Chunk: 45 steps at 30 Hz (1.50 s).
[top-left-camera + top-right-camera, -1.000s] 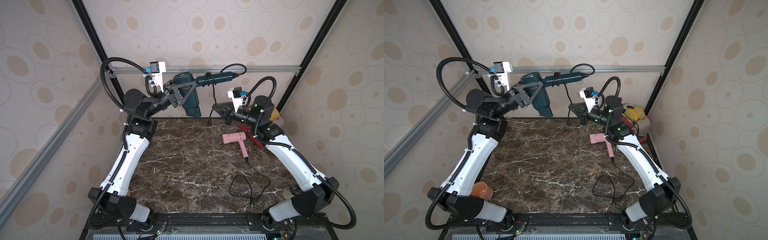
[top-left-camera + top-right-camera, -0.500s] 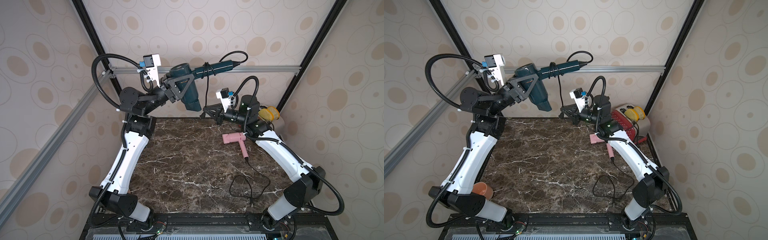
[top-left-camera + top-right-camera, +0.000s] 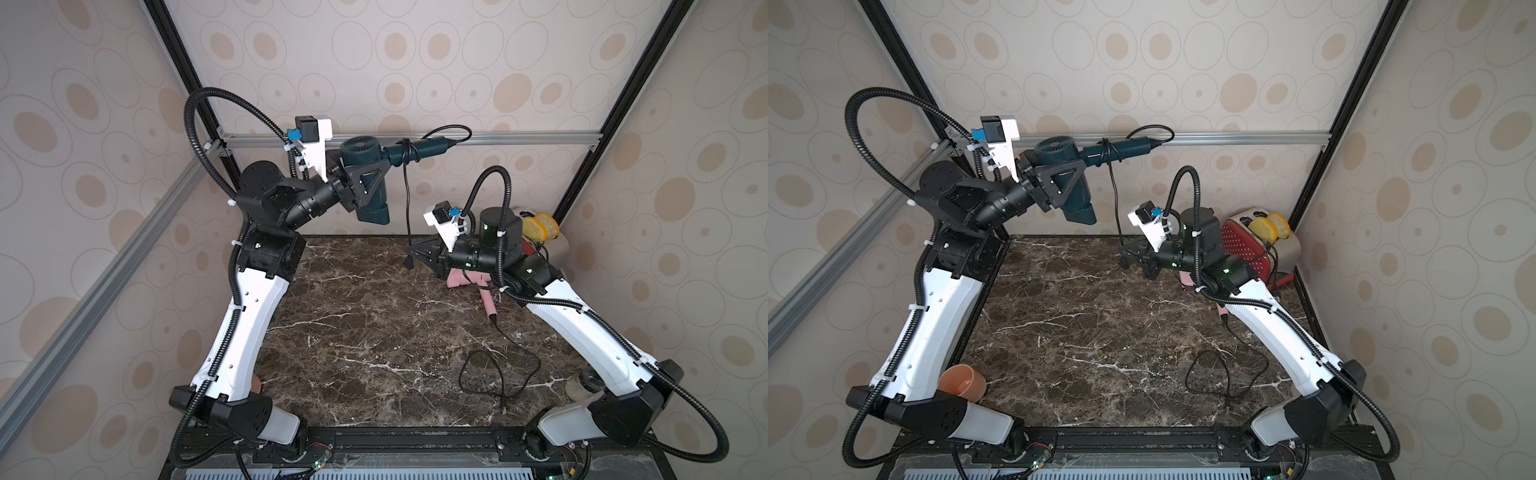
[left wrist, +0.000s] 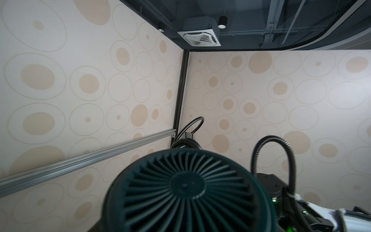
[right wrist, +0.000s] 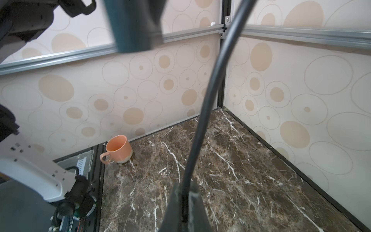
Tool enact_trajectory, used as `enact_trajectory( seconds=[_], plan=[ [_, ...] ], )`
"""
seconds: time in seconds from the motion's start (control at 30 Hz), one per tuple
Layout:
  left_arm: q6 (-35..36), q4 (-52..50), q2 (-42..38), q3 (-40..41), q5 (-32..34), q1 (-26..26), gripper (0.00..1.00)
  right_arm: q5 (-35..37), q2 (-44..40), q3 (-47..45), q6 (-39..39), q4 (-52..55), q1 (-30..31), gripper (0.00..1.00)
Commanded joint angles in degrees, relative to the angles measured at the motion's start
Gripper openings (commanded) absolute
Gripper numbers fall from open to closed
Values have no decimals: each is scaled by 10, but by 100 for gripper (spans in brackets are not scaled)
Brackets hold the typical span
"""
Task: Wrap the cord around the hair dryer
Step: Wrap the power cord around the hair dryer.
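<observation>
Hair dryer (image 3: 375,204), dark teal, up in the air above the far edge of the marble table (image 3: 353,332), in front of the aluminium rail (image 3: 519,136) on the back wall. Barrel pointing down, handle out sideways toward the right arm's side, round intake grille filling the left wrist view. Clamped across the barrel by the left gripper (image 3: 368,180), fingers closed on it from both sides.

Cord (image 3: 407,199) looped out of the handle's end, wound around the handle in black turns close to the barrel, then hanging straight down. Count of turns not readable. Lower end of that hanging run pinched in the right gripper (image 3: 415,254), directly below the hair dryer's handle and just above the table. Jaws together on it, cord rising out of the closed fingertips (image 5: 198,210) in the right wrist view.

Below the hair dryer and farther toward the right arm's side, pink dryer (image 3: 459,279) lying on the table, partly hidden by the right arm, thin black lead (image 3: 500,365) trailing from it in a loose loop toward the near edge. Beyond that, red toaster (image 3: 1246,249) with two bread slices (image 3: 1268,226) in its slots. Well apart from the hair dryer, at the near corner on the left arm's side, orange mug (image 3: 961,380).
</observation>
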State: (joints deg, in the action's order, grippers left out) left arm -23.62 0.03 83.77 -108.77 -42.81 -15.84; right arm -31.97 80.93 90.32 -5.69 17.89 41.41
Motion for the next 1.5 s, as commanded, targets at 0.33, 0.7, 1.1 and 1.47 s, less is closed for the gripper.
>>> enact_trajectory(
  seconds=[0.33,0.7,1.1,1.47],
  plan=[
    [215,-245,-34,70,-7,3,0,118,-21,232,158,325,31,0],
    [226,-359,-84,128,-106,-86,0,213,121,442,303,403,26,0],
    [37,-175,-142,113,-201,-88,0,-33,133,333,214,284,-149,0],
    [-160,134,-114,116,-178,-66,0,-182,69,101,50,67,-191,0]
  ],
)
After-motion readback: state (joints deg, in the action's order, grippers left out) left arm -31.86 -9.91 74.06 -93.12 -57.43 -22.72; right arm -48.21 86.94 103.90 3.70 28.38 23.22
